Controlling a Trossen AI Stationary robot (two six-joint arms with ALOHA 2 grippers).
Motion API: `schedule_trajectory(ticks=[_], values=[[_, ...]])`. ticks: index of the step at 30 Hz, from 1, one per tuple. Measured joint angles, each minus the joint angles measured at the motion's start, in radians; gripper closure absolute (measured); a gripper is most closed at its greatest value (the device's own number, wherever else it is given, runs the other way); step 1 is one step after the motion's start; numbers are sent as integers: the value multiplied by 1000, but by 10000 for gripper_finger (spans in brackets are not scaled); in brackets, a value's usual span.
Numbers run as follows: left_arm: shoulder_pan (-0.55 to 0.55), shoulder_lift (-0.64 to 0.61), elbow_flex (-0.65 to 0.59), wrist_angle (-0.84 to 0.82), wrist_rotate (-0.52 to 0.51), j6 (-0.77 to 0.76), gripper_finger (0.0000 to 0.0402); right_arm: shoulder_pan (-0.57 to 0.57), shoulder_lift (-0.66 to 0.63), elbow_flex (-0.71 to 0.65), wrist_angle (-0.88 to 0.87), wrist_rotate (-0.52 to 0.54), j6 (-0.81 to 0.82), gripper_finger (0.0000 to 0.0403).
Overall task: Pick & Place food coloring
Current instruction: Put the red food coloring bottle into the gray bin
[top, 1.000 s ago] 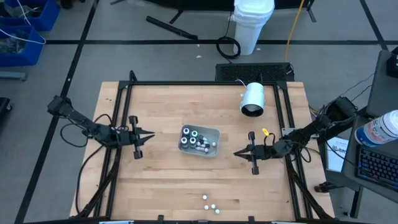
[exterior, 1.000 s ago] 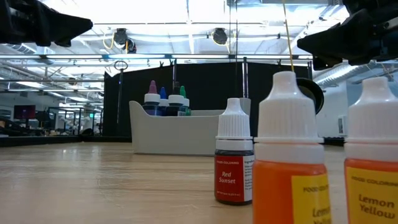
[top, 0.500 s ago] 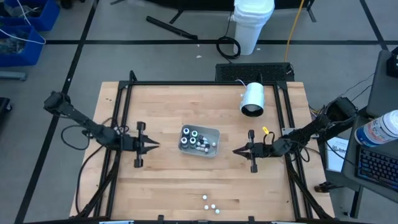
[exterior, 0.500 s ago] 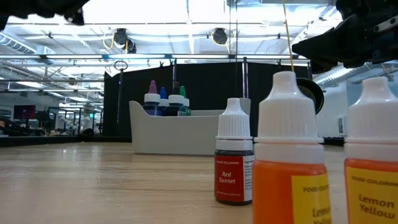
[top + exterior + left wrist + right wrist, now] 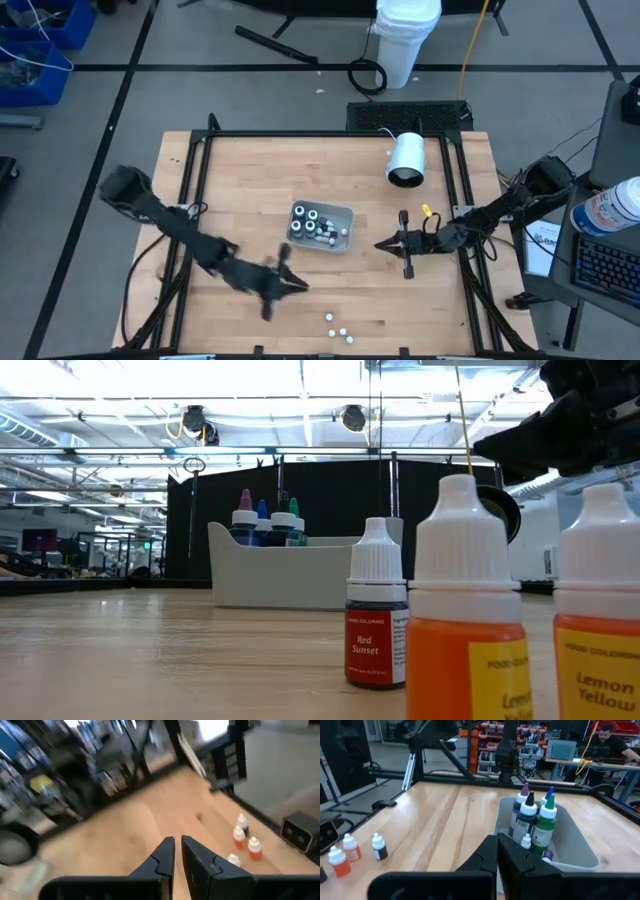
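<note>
Wood planks make up the tabletop (image 5: 250, 180), boxed in by a black frame, with workshop benches and a person at a desk far behind.

Nearest the table's front edge stand the loose food coloring bottles (image 5: 340, 330): white-capped droppers, two orange ones, a small dark one labelled Red Sunset (image 5: 377, 622) and a fourth. They stand upright and a little apart from each other, which I judge leaves room for a finger on either side.

The left gripper (image 5: 285, 285) hangs high over the wood just short of them, the bottles ahead of its tips and slightly to one side. Its two dark fingers (image 5: 167, 852) show a narrow slit between them and nothing in it, so it is nearly closed and empty. My guess is that it is heading for those bottles and must spread wider before it can take one.

Farther back sits the grey tray (image 5: 345, 215), already holding several taller bottles with purple, black, blue and green tips, clustered at one end. It looks like the drop-off point.

The right gripper (image 5: 385, 243) waits just beside the tray, its fingers pressed together on nothing, the tray directly ahead of it. Beyond lies a white cylinder (image 5: 407, 160) on its side.
</note>
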Motion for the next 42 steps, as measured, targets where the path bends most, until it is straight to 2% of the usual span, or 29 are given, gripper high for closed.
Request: schedule_trajectory(ticks=[3, 5, 9, 13, 18, 25, 35, 42], values=[[13, 142, 194, -227, 15, -110, 356, 0, 0, 0, -6, 0, 0, 403], [28, 232, 332, -377, 68, -188, 344, 0, 0, 0, -6, 0, 0, 403], [43, 392, 566, -581, 263, -213, 301, 0, 0, 0, -4, 0, 0, 403], [39, 490, 689, -686, 478, -149, 250, 0, 0, 0, 0, 0, 3, 403], [52, 552, 705, -678, 512, -128, 201, 0, 0, 0, 4, 0, 10, 403], [95, 598, 705, -661, 507, -103, 173, 0, 0, 0, 10, 0, -2, 403], [147, 645, 704, -645, 593, -96, 190, 0, 0, 0, 2, 0, 5, 403], [151, 658, 703, -661, 604, -95, 211, 0, 0, 1, -5, -1, 34, 403]])
